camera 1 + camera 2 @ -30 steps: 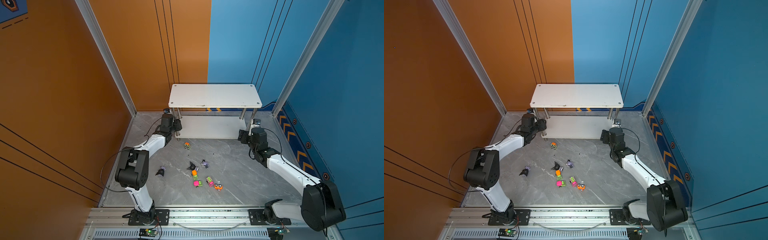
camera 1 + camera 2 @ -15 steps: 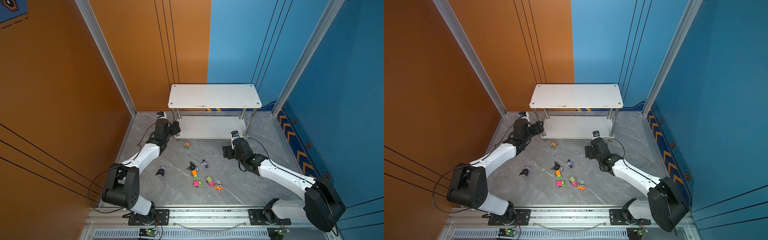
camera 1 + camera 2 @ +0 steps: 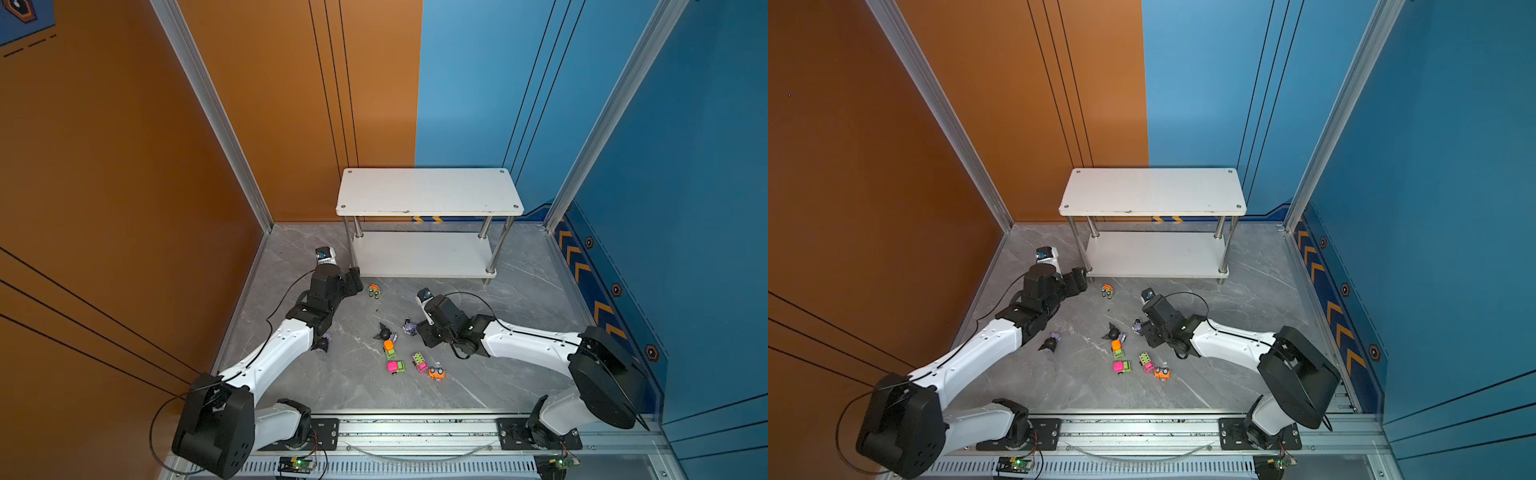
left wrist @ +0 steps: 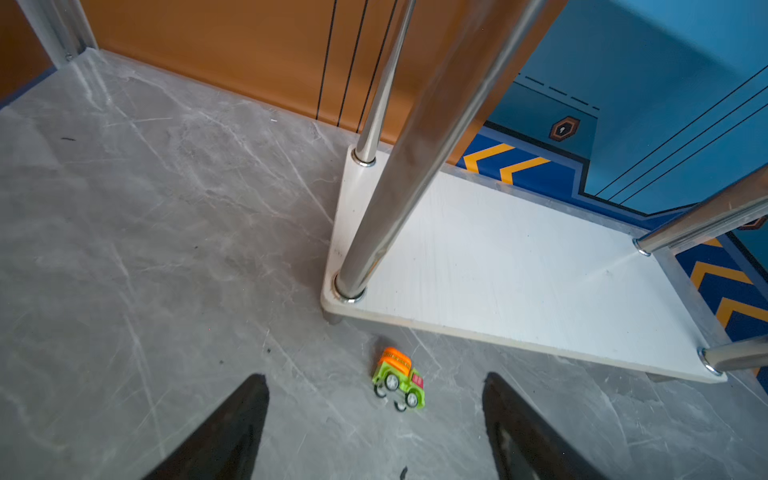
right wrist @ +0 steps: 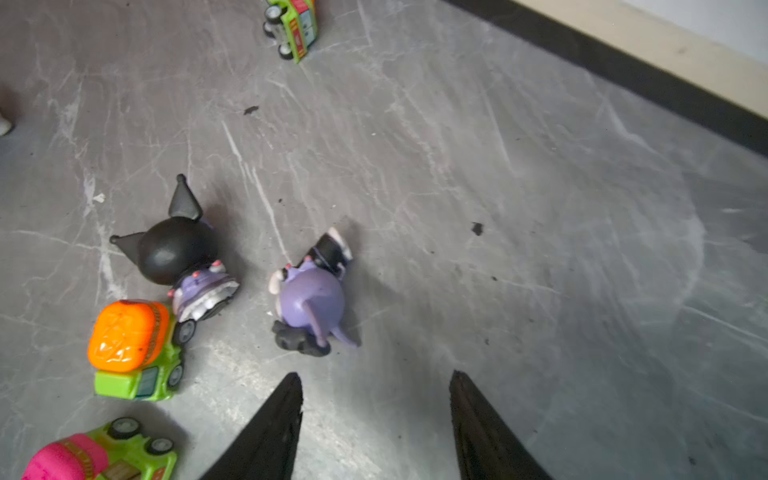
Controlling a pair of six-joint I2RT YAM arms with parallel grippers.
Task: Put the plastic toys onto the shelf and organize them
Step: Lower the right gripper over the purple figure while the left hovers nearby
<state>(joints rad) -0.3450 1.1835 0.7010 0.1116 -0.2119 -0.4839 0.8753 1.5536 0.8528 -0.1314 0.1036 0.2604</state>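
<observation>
The white two-tier shelf (image 3: 428, 191) (image 3: 1152, 191) stands at the back with both boards bare; its lower board (image 4: 519, 270) takes up the right part of the left wrist view. All the plastic toys lie on the grey floor. An orange-green car (image 3: 375, 291) (image 4: 398, 379) lies on its side just before the shelf, and my left gripper (image 3: 355, 282) (image 4: 374, 376) hangs open right by it. My right gripper (image 3: 420, 332) (image 5: 376, 373) is open, empty, just short of a lilac figurine (image 3: 410, 327) (image 5: 309, 297). A black-headed figurine (image 5: 178, 249) leans on an orange-green car (image 5: 133, 349).
A pink-green car (image 3: 396, 367), a pink-and-green car (image 3: 419, 362) and an orange car (image 3: 436, 372) sit in front of the right gripper. Another figurine (image 3: 324, 343) lies beneath the left forearm. A chrome post (image 4: 399, 174) rises close ahead of the left gripper.
The right arm swung from the shelf's right front post back to the toy cluster, its jaws narrowing. The left arm drew back from the left post and moved toward the lone car.
</observation>
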